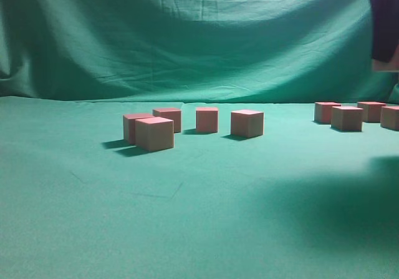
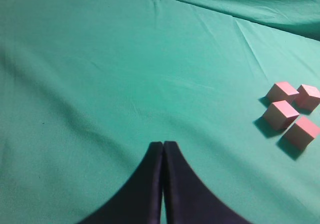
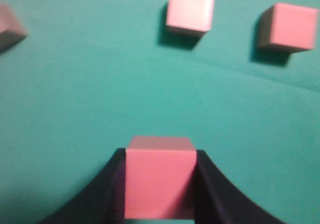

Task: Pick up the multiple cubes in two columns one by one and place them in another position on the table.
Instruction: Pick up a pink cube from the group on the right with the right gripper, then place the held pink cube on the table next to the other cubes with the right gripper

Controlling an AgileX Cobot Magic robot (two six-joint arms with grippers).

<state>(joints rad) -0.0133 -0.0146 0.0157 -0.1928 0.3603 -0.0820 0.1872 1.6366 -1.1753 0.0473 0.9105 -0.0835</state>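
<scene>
Right wrist view puts the held cube (image 3: 159,181) at the centre of what we see: a pink block clamped between the two black fingers (image 3: 107,194) of our right gripper (image 3: 159,189), one finger flat against each side face, its upper edge level with the fingertips. The picture is blurred, and we cannot tell whether the block rests on the green cloth or hangs above it. Beyond the held cube, two more cubes sit on the table (image 3: 75,93), one straight ahead (image 3: 191,8) and one ahead and to the right (image 3: 289,26), well apart from each other. A third cube (image 3: 10,26) is cut off by the frame edge, ahead and far to the left.

From the exterior view, we count five cubes in a loose cluster left of centre: a nearest cube (image 1: 154,133) with another (image 1: 134,127) touching or just behind it, then three more (image 1: 168,119) (image 1: 207,120) (image 1: 247,123) strung out to the right. Well apart from that cluster, at the right edge, four further cubes stand close together (image 1: 326,112) (image 1: 347,118) (image 1: 371,111) (image 1: 391,117). A dark arm part (image 1: 385,23) shows at the upper right corner, and the gripper itself is partly in frame there.

Our left gripper (image 2: 163,149) hangs over bare table (image 2: 100,73) with its black fingers pressed together, holding nothing. Four cubes (image 2: 282,91) (image 2: 308,96) (image 2: 280,114) (image 2: 302,132) lie bunched far to its right.
</scene>
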